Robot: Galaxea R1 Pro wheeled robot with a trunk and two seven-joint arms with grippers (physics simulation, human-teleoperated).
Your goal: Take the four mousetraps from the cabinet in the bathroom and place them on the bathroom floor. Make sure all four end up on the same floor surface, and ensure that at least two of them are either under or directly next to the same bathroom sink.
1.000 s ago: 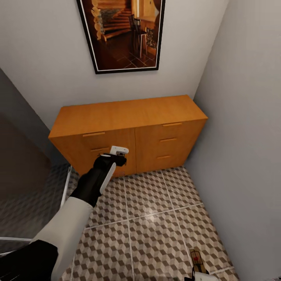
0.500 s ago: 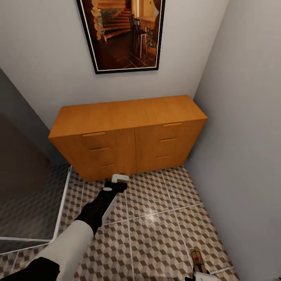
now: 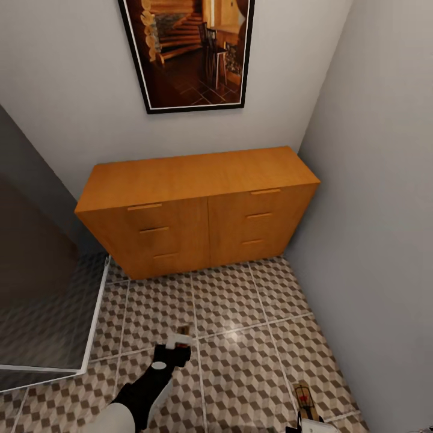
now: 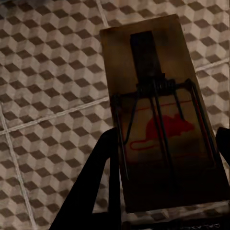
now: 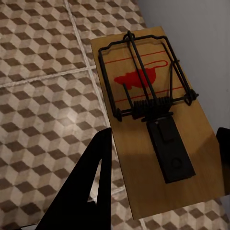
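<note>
A: Head view. Cabinet [image 3: 201, 207], orange-brown, drawer fronts w/ slim bar handles, all fronts flush. Stands against back wall, right end in the corner. Framed picture [image 3: 187, 51] on wall above it.

B: Left arm?

A: Low, over the bathroom floor [image 3: 240, 355], cube-pattern tiles. Left pincer [image 3: 178, 338] well apart from the cabinet front, a bit of brown showing at its tip.

B: Holding anything?

A: Left wrist view: left pincer [image 4: 163, 184] clamped on a mousetrap [image 4: 160, 110]. Wooden board, dark wire parts, red mouse print. Dark fingers [image 4: 93, 187] either side of the board's near end; far end sticks out over the tiles, not touching them as far as I can tell. Board in shadow.

B: Right side?

A: Right pincer [image 5: 163, 177] gripping a second mousetrap [image 5: 155, 124], fingers on both long edges near the bait-plate end. Better lit. Wire bar, coil spring, red mouse print clear. Grey wall [image 5: 191, 14] just beside it. In head view that same trap [image 3: 305, 402] sits at the bottom edge, near the right wall, white pincer body just below it.

B: Other two traps?

A: Can't tell. Grey glass panel [image 3: 42, 300] w/ pale frame at left, tiles seen through it.
</note>
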